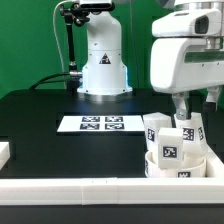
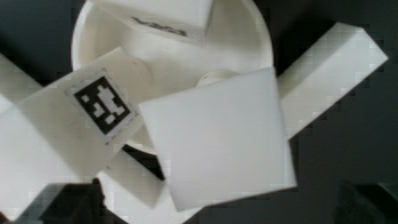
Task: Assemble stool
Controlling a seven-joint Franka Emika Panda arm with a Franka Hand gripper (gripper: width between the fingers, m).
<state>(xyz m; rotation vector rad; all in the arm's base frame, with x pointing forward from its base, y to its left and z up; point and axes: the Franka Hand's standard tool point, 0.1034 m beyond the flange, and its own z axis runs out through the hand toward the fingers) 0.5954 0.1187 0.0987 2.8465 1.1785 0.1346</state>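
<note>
The stool's round white seat (image 1: 176, 165) sits at the exterior view's right, near the front rail. Three white block legs stand up from it: one at the left (image 1: 155, 128), one in front with a tag (image 1: 170, 147), one at the right (image 1: 194, 130). My gripper (image 1: 190, 115) hangs just above the right leg, its fingers close to that leg's top. In the wrist view the seat (image 2: 160, 30) shows at the top, behind the legs. A plain leg (image 2: 214, 140) lies closest and tilted, with a tagged leg (image 2: 98, 100) beside it. My fingers do not show clearly there.
The marker board (image 1: 100, 123) lies flat in the middle of the black table. A long white rail (image 1: 90, 190) runs along the front edge, and another white piece (image 1: 4, 152) is at the far left. The robot base (image 1: 103, 65) stands at the back.
</note>
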